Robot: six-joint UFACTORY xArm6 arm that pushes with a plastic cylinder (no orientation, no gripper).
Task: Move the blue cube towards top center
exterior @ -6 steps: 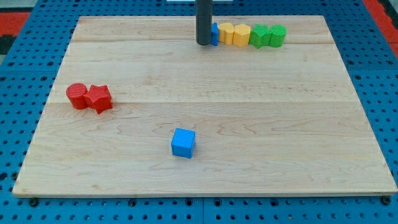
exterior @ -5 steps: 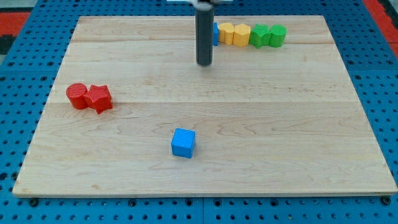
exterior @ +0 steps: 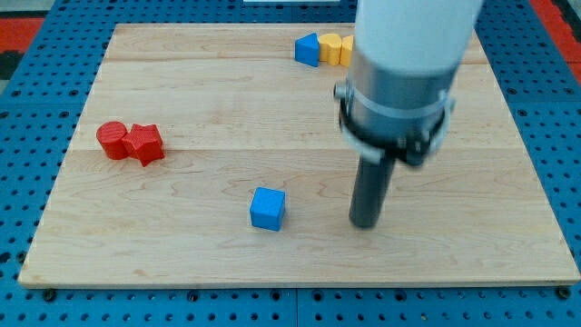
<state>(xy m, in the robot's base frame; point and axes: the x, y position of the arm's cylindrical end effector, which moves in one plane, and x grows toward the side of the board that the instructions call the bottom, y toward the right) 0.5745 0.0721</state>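
Note:
The blue cube [exterior: 268,208] lies on the wooden board [exterior: 182,91], left of centre near the view's bottom. My tip [exterior: 365,222] rests on the board to the cube's right, a clear gap away, at about the same height in the view. The arm's wide grey body rises above the rod and hides part of the board's top right.
A blue triangular block [exterior: 308,49] and a yellow block [exterior: 332,48] sit at the top centre; the rest of that row is hidden behind the arm. A red cylinder [exterior: 113,140] and a red star-like block [exterior: 144,143] touch at the left.
My tip has moved from the top centre beside the row of blocks down to the lower middle, right of the blue cube. No block has moved.

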